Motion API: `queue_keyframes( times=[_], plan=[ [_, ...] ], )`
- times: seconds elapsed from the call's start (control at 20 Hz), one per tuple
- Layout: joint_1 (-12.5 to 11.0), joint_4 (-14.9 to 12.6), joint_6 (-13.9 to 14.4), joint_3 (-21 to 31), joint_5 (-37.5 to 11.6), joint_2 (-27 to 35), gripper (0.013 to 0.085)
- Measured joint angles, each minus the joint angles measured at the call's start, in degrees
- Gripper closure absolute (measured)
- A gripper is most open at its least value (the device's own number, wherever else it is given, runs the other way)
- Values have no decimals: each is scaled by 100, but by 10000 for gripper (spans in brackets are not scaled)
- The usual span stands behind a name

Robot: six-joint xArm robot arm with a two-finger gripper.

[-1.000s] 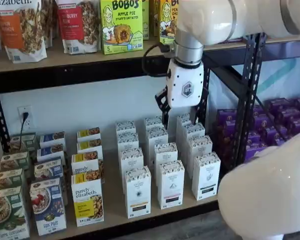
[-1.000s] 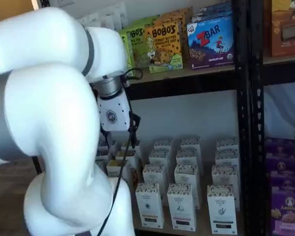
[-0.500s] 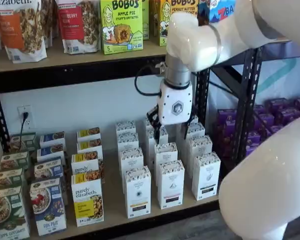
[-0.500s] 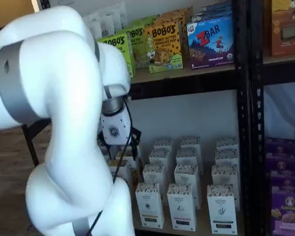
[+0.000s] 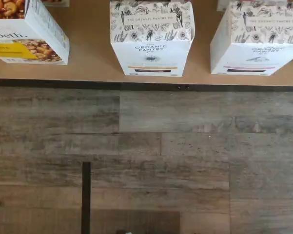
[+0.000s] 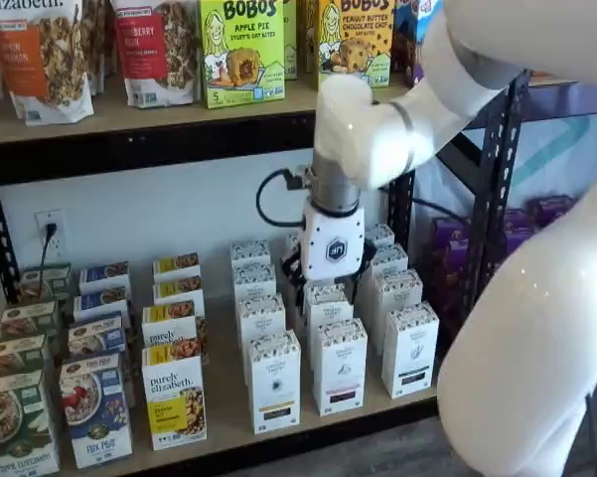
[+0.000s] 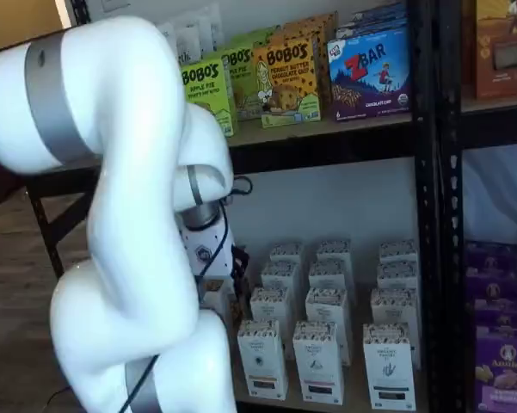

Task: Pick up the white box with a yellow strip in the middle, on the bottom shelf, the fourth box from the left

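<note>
Gripper (image 6: 328, 282) hangs fingers-down from the white arm in front of the bottom shelf (image 6: 223, 397). Black fingers show on either side of the body's lower end, spread wide, nothing between them.

White box (image 6: 274, 382) with the yellow strip stands upright at the front edge of the bottom shelf, first of its column. It sits lower than the gripper, farther from the camera and a bit to its left in a shelf view, well apart, no contact. The gripper is out in front of the cartons.

In the wrist view the white box (image 5: 151, 39) is centred along the shelf edge, yellow strip low on its front. Wood floor (image 5: 185, 146) fills the nearer part.

A purely elizabeth box (image 6: 174, 402) stands just beside it on one side and a pink-strip carton (image 6: 340, 368) on the other. More white cartons are lined up behind.

Furthest back are a wall outlet (image 6: 50, 231) and the upper shelf (image 6: 129, 114) with a Bobo's box (image 6: 240, 50).
</note>
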Motion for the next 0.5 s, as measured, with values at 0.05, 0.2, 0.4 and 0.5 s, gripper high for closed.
queue_keyframes(
  times=[0.05, 0.2, 0.4, 0.5],
  plan=[
    [10, -44, 47, -16, -134, 152, 130],
    [6, -157, 138, -28, -584, 531, 130],
    [-89, -250, 136, -148, -1046, 1130, 130],
    [-124, -218, 74, -196, -1214, 1342, 130]
  ],
)
